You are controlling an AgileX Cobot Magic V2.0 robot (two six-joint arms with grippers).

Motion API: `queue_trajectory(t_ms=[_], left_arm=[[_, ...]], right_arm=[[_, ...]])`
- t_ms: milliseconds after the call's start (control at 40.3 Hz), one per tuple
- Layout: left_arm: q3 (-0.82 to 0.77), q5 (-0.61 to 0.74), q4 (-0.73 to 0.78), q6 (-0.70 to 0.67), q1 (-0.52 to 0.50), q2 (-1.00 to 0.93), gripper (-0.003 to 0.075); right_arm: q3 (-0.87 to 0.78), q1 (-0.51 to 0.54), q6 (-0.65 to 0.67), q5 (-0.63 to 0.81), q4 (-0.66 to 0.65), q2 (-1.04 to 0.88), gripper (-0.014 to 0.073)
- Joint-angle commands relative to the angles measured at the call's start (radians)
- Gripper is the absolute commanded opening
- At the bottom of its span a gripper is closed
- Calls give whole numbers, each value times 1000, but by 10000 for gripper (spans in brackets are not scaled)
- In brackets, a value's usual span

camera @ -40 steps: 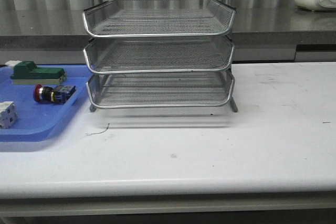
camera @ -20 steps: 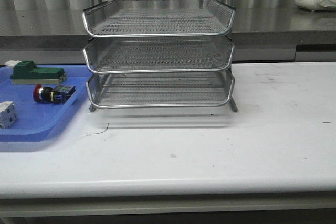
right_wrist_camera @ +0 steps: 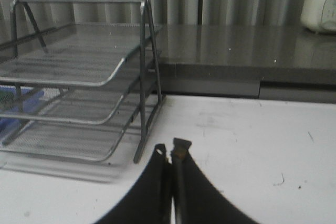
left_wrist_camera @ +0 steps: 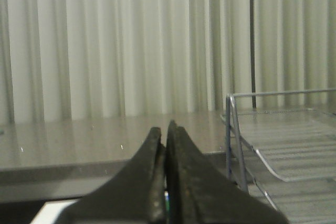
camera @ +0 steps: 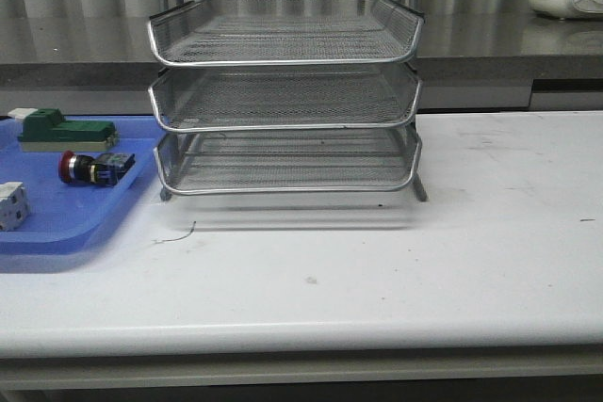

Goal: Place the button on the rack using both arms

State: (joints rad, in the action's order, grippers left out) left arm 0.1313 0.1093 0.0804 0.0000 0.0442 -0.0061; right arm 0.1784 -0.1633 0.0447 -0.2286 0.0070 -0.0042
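While both my grippers, left (left_wrist_camera: 164, 129) and right (right_wrist_camera: 171, 148), sit closed and empty, one button (camera: 94, 168) lies in the tray (camera: 57, 228) beside one three-tier rack (camera: 285, 101).

My front camera looks straight ahead, 12 o'clock, across the table (camera: 396, 270), from above, tilted down. My left wrist camera sits high, aimed toward 1 o'clock; the right one toward 11. All three share the rack (camera: 283, 91) (left_wrist_camera: 273, 145) (right_wrist_camera: 79, 87) (seen nearest from my right wrist).
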Motion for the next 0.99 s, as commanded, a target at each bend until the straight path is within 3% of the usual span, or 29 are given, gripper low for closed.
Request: queue_trajectory(t_ms=[0, 224, 472, 571, 646, 770, 844, 894, 969], left_arm=[[139, -36, 81, 0, -1, 48, -19], [299, -230, 81, 0, -1, 265, -19], [302, -208, 81, 0, -1, 372, -18], [302, -216, 81, 0, -1, 372, 13], [300, -224, 81, 0, -1, 372, 120], [292, -222, 79, 0, -1, 372, 424], [290, -224, 79, 0, -1, 372, 588], [290, -224, 79, 0, -1, 372, 633], [290, -224, 79, 0, -1, 372, 640]], right_arm=[[134, 4, -5, -25, -7, 75, -62], [297, 4, -5, -91, -7, 322, -62], [314, 4, -5, -84, 9, 447, -56], [314, 4, -5, -84, 9, 448, 29], [313, 4, -5, -84, 9, 448, 169], [313, 4, -5, -84, 9, 448, 456], [313, 4, -5, -84, 9, 449, 573], [313, 4, -5, -84, 9, 449, 606], [313, 4, -5, -76, 16, 453, 612]])
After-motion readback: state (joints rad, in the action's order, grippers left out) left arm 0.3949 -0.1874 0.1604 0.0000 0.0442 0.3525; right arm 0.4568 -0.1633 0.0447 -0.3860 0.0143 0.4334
